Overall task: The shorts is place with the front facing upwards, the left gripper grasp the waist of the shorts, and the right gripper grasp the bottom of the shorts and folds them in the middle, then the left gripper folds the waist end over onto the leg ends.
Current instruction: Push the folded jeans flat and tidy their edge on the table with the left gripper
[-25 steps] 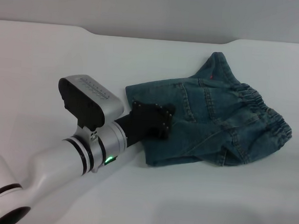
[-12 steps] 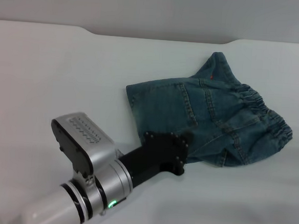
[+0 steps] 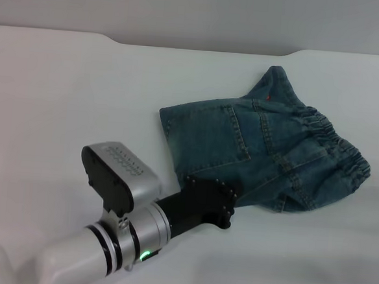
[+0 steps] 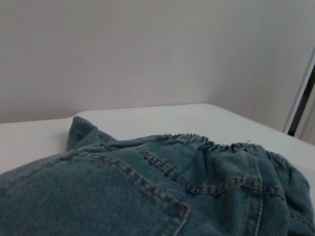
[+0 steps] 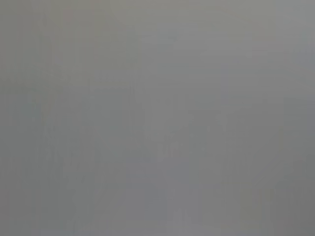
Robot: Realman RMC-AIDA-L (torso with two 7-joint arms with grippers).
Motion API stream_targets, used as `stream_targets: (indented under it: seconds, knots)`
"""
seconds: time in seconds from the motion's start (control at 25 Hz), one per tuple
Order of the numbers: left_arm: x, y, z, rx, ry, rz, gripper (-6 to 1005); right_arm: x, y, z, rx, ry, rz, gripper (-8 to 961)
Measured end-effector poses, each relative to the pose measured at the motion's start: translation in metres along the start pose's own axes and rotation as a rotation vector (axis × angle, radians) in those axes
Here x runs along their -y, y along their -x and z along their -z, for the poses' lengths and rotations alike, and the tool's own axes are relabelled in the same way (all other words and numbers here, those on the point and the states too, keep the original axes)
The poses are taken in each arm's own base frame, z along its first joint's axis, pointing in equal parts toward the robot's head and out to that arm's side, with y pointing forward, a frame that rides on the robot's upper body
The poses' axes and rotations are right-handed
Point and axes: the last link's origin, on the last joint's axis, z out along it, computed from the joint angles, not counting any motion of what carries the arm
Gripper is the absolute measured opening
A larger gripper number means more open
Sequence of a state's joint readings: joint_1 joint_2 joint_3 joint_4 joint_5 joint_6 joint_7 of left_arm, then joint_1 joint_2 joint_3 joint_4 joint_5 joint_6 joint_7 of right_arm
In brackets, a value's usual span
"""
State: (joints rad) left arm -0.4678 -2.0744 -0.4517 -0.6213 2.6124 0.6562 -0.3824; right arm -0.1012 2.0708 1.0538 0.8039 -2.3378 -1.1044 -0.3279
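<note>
The denim shorts (image 3: pixel 267 151) lie bunched on the white table (image 3: pixel 63 94), right of centre. Their puckered elastic waist (image 3: pixel 336 142) curves along the right side, and a flat hemmed edge (image 3: pixel 166 129) faces left. One corner of cloth (image 3: pixel 275 76) sticks up at the far side. My left gripper (image 3: pixel 223 203) reaches in from the lower left and meets the near edge of the shorts, covering their near-left corner. In the left wrist view the shorts (image 4: pixel 98 191) fill the lower half, with pocket stitching and the gathered waist (image 4: pixel 211 143) behind. My right gripper is out of view.
The table's far edge (image 3: pixel 202 47) runs across the back with a shallow notch. The left arm (image 3: pixel 104 240) crosses the table's near-left part. The right wrist view shows only plain grey.
My left gripper has drawn back from on top of the shorts' left part to their near edge, then shifted slightly. The shorts have hardly moved.
</note>
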Motion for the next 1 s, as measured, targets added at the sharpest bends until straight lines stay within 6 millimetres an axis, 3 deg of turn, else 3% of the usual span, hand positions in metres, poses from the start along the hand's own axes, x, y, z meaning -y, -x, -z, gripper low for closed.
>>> stream_targets:
  seconds: [1.0]
  knots:
    - [0.039, -0.021, -0.013, 0.005, -0.069, -0.091, 28, 0.002, -0.005, 0.005, -0.019, -0.005, 0.008, -1]
